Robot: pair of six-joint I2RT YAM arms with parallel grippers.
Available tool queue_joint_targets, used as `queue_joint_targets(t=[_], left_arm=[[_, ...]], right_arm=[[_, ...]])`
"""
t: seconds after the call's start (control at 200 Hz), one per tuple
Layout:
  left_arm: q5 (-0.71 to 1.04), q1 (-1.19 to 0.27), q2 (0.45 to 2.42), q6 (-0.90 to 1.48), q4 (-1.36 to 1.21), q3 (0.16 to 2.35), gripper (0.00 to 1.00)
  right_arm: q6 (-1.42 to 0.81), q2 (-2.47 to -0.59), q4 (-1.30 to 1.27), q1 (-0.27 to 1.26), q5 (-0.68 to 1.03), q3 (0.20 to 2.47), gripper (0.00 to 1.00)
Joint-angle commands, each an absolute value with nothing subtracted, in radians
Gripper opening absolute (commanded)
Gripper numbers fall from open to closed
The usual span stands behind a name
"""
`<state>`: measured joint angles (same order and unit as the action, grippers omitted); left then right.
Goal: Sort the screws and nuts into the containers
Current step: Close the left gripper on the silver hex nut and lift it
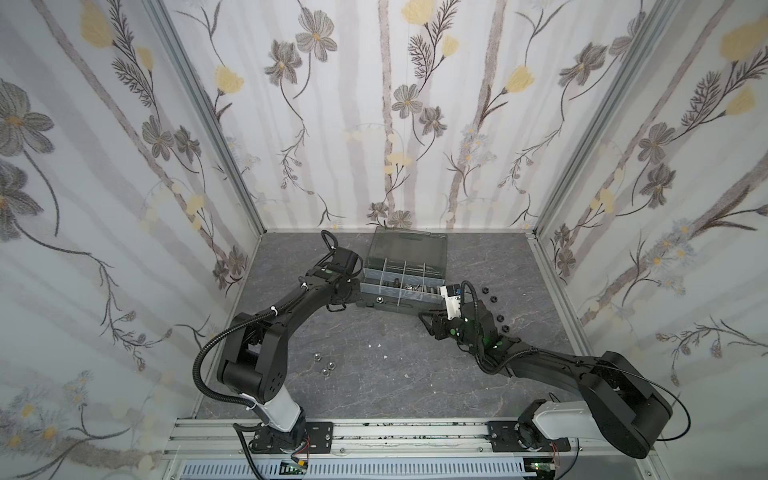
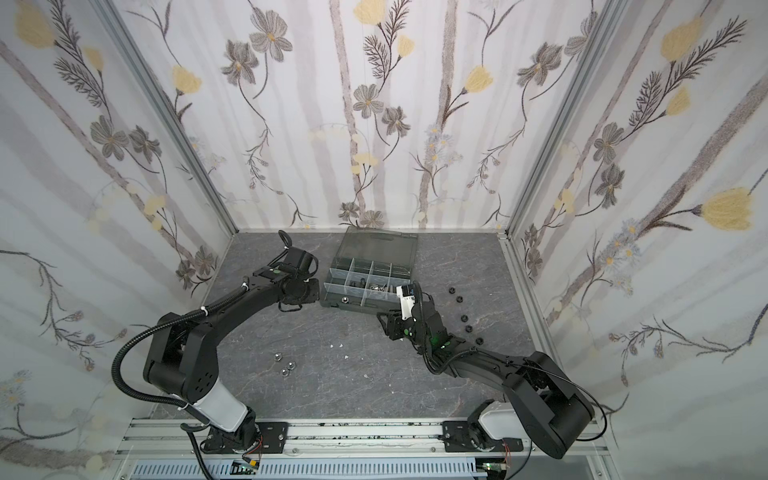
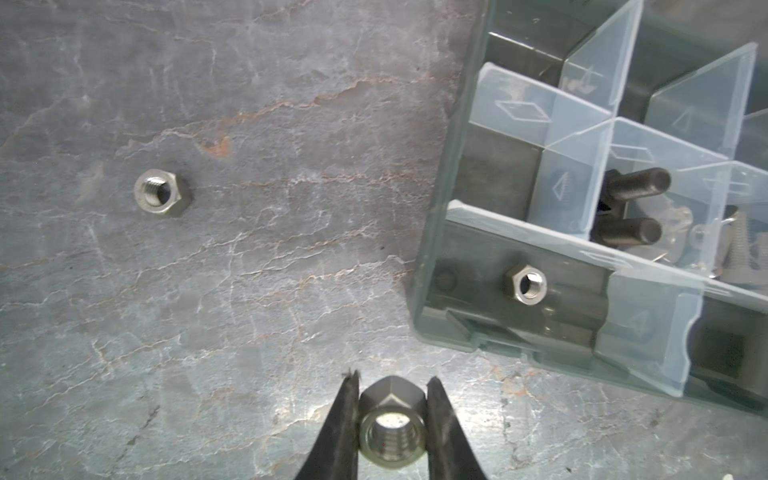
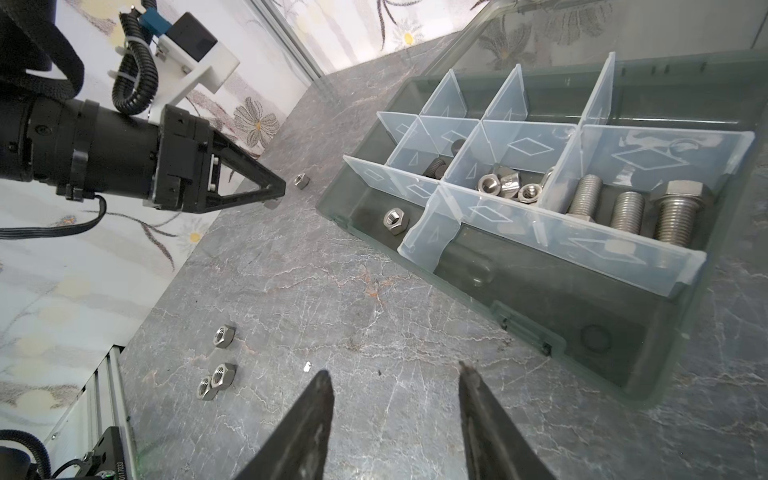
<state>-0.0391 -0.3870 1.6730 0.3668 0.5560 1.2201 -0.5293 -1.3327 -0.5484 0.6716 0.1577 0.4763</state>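
Where the counter (image 1: 374, 386) runs nearest the rail, three loose silver nuts (image 4: 222, 374) lie close together on the left arm's side, two of them touching. Beyond them the right pincer (image 4: 394, 368) hangs over bare stone with its jaws apart and nothing between them, short of the case's near wall. A row of black nuts (image 2: 464, 318) lies on the counter to the right of that arm, well apart from the case.

Further back the left pincer (image 3: 392, 415) is low over the counter just left of the case (image 3: 428, 291). Its jaws are narrow and clamped on a silver hex nut (image 3: 392, 436), whose threaded hole faces the wrist camera. Whether that nut rests on the stone or is raised off it I cannot tell. A lone nut (image 3: 162, 197) lies flat on the counter near by, apart from the pincer.

Inside the case, the near left compartment holds a single nut (image 4: 395, 218). The row behind it holds, from left to right, black screws (image 3: 636, 183), a heap of silver nuts (image 4: 507, 185) and three silver screws (image 4: 627, 212) side by side. At the back the smoky lid (image 1: 409, 247) stands open.
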Motion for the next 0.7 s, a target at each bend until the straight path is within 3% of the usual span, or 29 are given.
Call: queue_joint_targets(t=[0.0, 0.49, 0.694], left_arm=[[-0.039, -0.402, 1.712, 0.38, 0.585, 1.27, 0.22], [-0.037, -0.467, 1.878, 0.382, 0.603, 1.442, 0.22], [-0.039, -0.477, 1.92, 0.38, 0.61, 1.484, 0.31]], right_arm=[[-0.523, -1.32, -0.57, 0.669, 0.151, 0.47, 0.51], [-0.521, -1.305, -0.568, 0.657, 0.16, 0.46, 0.51], [-0.521, -1.301, -0.567, 0.656, 0.159, 0.46, 0.51]])
